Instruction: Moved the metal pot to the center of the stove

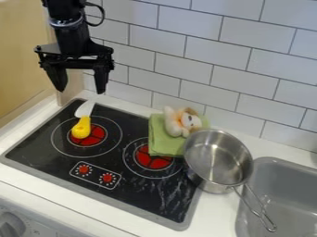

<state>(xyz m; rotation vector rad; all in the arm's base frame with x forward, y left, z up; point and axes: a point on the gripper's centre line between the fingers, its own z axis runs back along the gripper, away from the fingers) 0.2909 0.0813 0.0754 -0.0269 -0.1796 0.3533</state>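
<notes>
My gripper (80,88) hangs at the upper left, above the stove's back left corner, open with nothing between its fingers. The metal pot (215,159) is at the right edge of the black stove (133,194), partly over the stove and partly over the counter beside the sink. Its wire handle points toward the lower right, over the sink's edge. The gripper is well to the left of the pot and higher up.
A yellow-handled knife (81,128) lies on the left burner. A green cloth (162,141) with a small plush toy (182,121) on it lies between the right burner and the pot. The grey sink (282,185) is at the right; a tiled wall (186,46) stands behind.
</notes>
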